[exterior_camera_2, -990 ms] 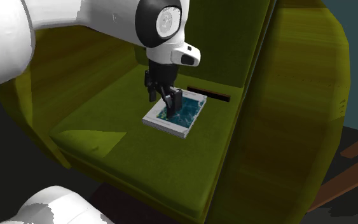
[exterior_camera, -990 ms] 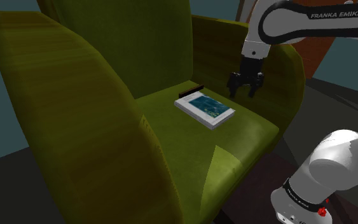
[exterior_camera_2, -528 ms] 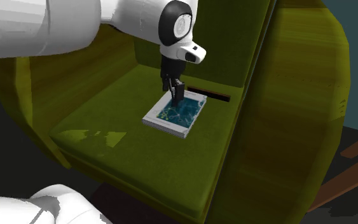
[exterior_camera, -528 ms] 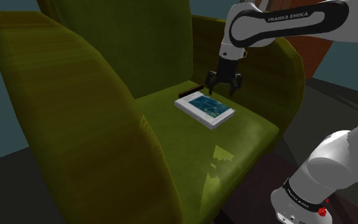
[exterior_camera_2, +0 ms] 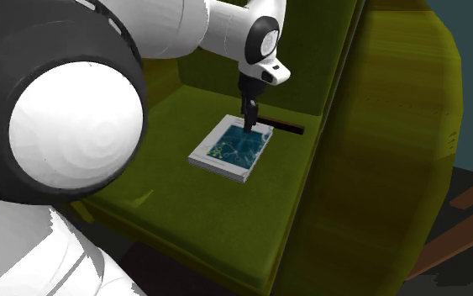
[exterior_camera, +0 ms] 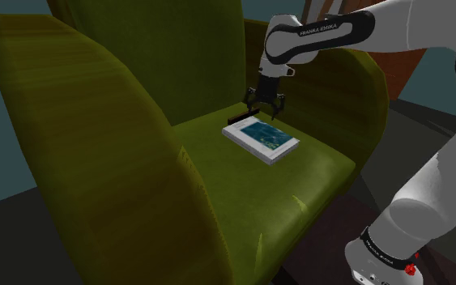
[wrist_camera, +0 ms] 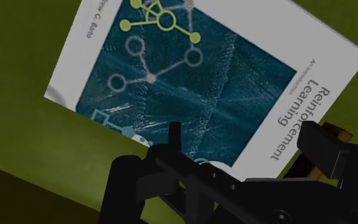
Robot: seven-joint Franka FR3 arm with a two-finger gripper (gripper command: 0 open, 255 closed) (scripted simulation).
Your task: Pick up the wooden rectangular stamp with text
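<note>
olive green all round: you're working inside an armchair (exterior_camera: 96, 129), and the gripper (exterior_camera: 264, 104) hangs over the back of the seat with its two black fingers (wrist_camera: 131, 183) spread apart, nothing between them but air. under it lies a book (exterior_camera: 262, 139) with a blue cover, flat on the cushion.

now your target: the stamp (exterior_camera_2: 286, 127), a thin dark bar with a brown edge. it lies flat on the cushion at the foot of the backrest, just beyond the book's far edge.

here's what matters. its long axis runs along the backrest, roughly parallel to that far edge of the book. in the second exterior view most of the bar stretches off to the right of the gripper. in the shoulder view a length of it pokes out on the gripper's left, lower down. so you're near one end of it, over the book's back edge, not centred on the bar. from the wrist, a sliver of brown peeks out beside one finger, probably the stamp, with the book under the gap.

my read: slide along the bar toward its middle and off the book, set the fingers across the narrow width, then descend. mind the book edge and the backrest; both sit close by the stamp.
</note>
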